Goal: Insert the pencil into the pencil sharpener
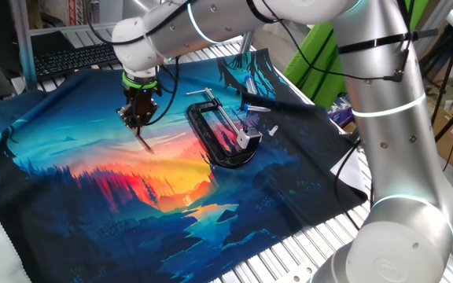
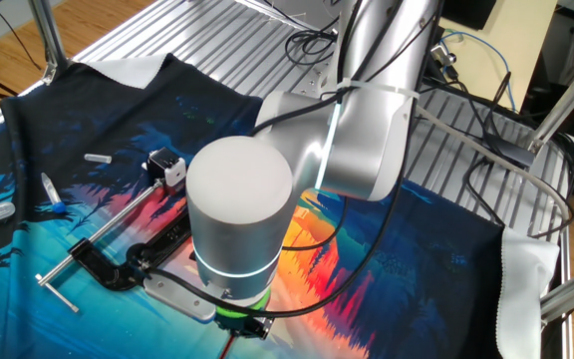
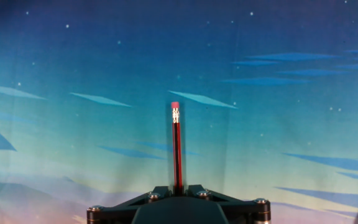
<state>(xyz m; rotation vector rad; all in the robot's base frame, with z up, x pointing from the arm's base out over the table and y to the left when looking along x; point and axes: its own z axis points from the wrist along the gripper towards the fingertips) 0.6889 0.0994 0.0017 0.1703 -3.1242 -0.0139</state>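
My gripper [image 1: 140,122] is shut on the pencil [image 1: 145,141], a thin dark red stick that slants down from the fingers above the printed cloth. In the hand view the pencil [image 3: 177,149] runs straight out between the jaws [image 3: 178,188], its metal band and pink eraser end farthest from me. The pencil sharpener [image 1: 244,140], a small silvery-white block, sits at the near end of the black clamp, to the right of my gripper and well apart from it. It also shows in the other fixed view [image 2: 168,166]. There my arm hides most of the gripper [image 2: 251,325].
A big black C-shaped clamp [image 1: 217,135] with a silver threaded rod [image 2: 108,221] lies on the cloth [image 1: 93,204]. A blue pen [image 2: 52,193] and a small white cap [image 2: 98,158] lie near it. A keyboard [image 1: 73,55] is behind the cloth.
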